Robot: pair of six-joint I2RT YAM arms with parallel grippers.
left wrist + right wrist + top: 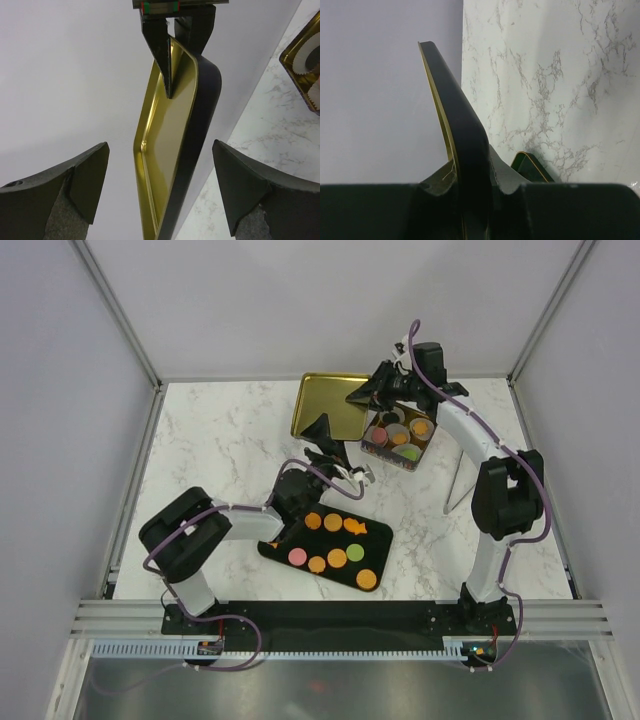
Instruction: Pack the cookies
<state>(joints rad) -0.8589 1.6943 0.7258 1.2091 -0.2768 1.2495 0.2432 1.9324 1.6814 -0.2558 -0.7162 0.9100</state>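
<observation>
Marble bench [230,450], grey walls on three sides.

Top view: the tin [388,456] sits at the back right, and some of the paper cups [398,430] in it are already filled. Most of the cookies [337,558] lie on a black tray [383,545] in front of the tin, toward the arm bases. The gold lid [325,405] is just left of the tin, and the right gripper [380,390] pinches its tin-side edge. It is being handed over to the left gripper. The left gripper [330,452] is at the lid's front edge, its open fingers around it.

Left wrist: its own jaws are spread wide with nothing held. The lid stands tilted on edge ahead, clamped at the top by the right arm's fingers [159,50] — a tin corner shows far right.

Right wrist: jaws closed on the lid's rim, dark outer face toward the camera — a tin corner just behind.
</observation>
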